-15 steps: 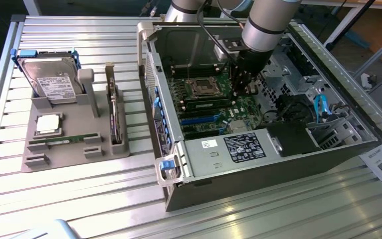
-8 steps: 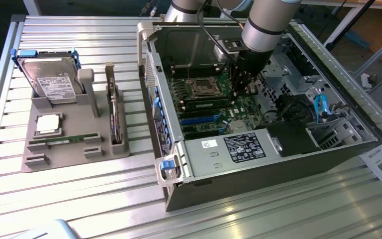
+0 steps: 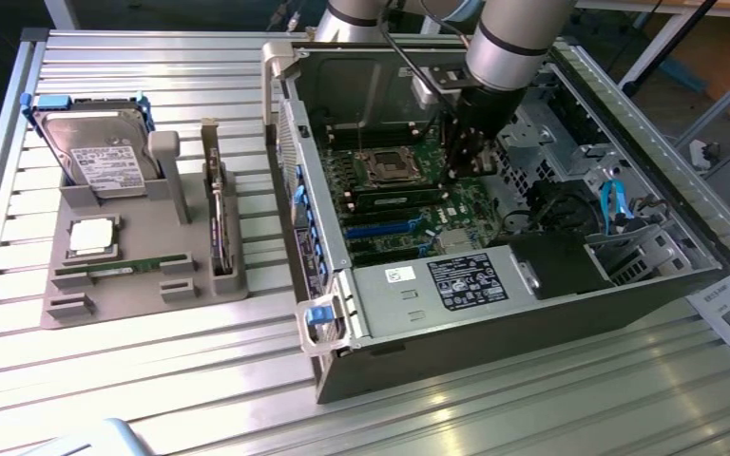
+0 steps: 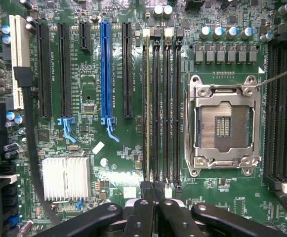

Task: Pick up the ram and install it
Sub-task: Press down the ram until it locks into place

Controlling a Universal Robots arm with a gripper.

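Claw: the gripper is inside the open computer case, in the upper middle of the exterior view, with its fingers pressed together; I cannot tell whether they pinch anything or only bear down.
Ram: a thin strip with a pale edge stands edge-up in the memory slot closest to the blue expansion slot. I judge this to be the ram, seated or nearly so.
Claw to ram: the fingertips sit right over one end of that strip, probably because a stick seats by being pushed straight down at its ends.
Neighbouring slots: the other dark memory slots between the ram and the processor socket look empty.
Holder: a grey fixture lies at the exterior view's left, outside the case, so parts stay in fixed pockets.
Holder contents: a hard drive, a silver processor chip, an upright dark card and another green stick lying flat.
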